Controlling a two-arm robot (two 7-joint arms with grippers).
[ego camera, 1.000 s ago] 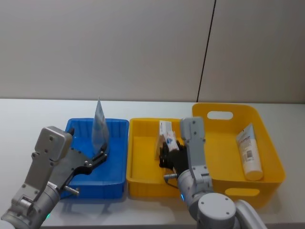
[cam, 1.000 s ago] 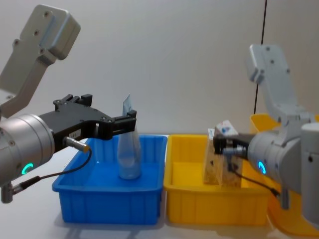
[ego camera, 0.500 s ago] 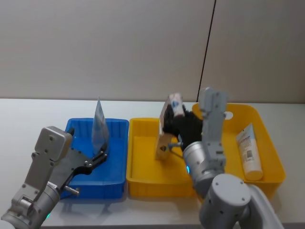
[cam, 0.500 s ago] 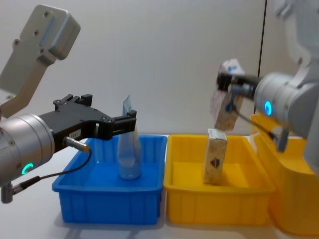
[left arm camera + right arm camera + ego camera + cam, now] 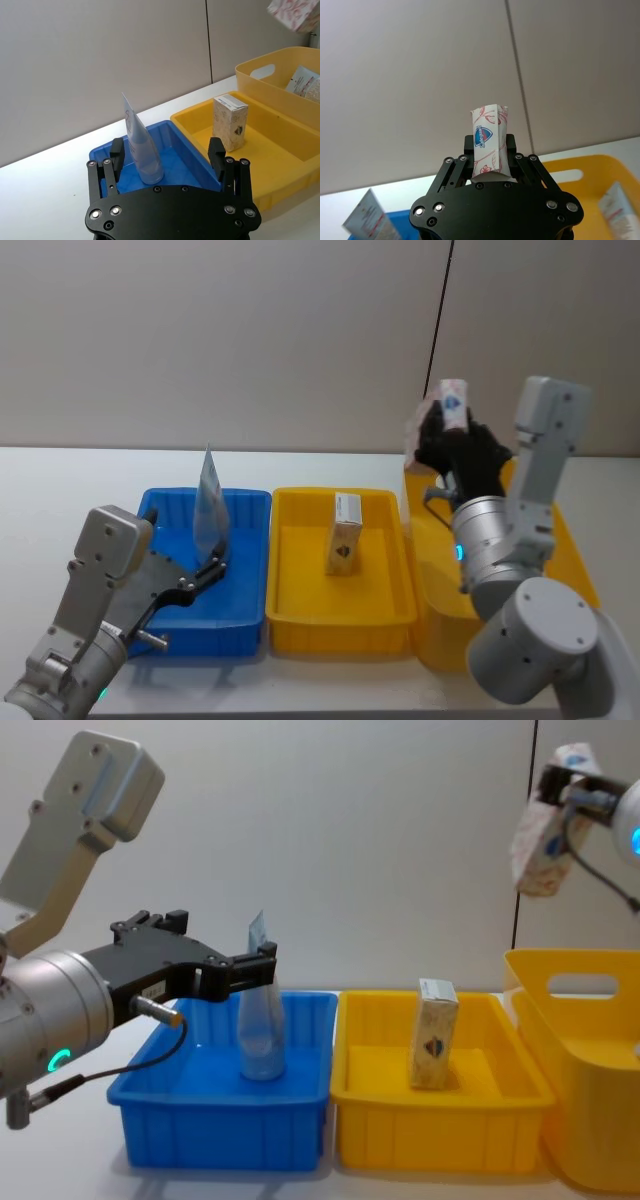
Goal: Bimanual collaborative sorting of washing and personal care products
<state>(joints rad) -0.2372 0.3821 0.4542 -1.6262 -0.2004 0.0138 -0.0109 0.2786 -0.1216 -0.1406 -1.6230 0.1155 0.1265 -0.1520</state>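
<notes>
Cream cardboard carton (image 5: 447, 412) hangs clamped in the right tool (image 5: 452, 445), high above the deep yellow bin (image 5: 578, 562); released there, it could bounce out. The left tool (image 5: 169, 160) sits open short of the pouch (image 5: 209, 510) in the blue bin (image 5: 245, 502).

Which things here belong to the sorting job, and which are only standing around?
Job:
carton held by right gripper
carton in shallow yellow bin
blue pouch beyond open left gripper fingers
tube

Around:
blue bin
shallow yellow bin
deep yellow bin

Glossy plastic bins (image 5: 300, 612) — perhaps cardboard carton (image 5: 345, 533)
</notes>
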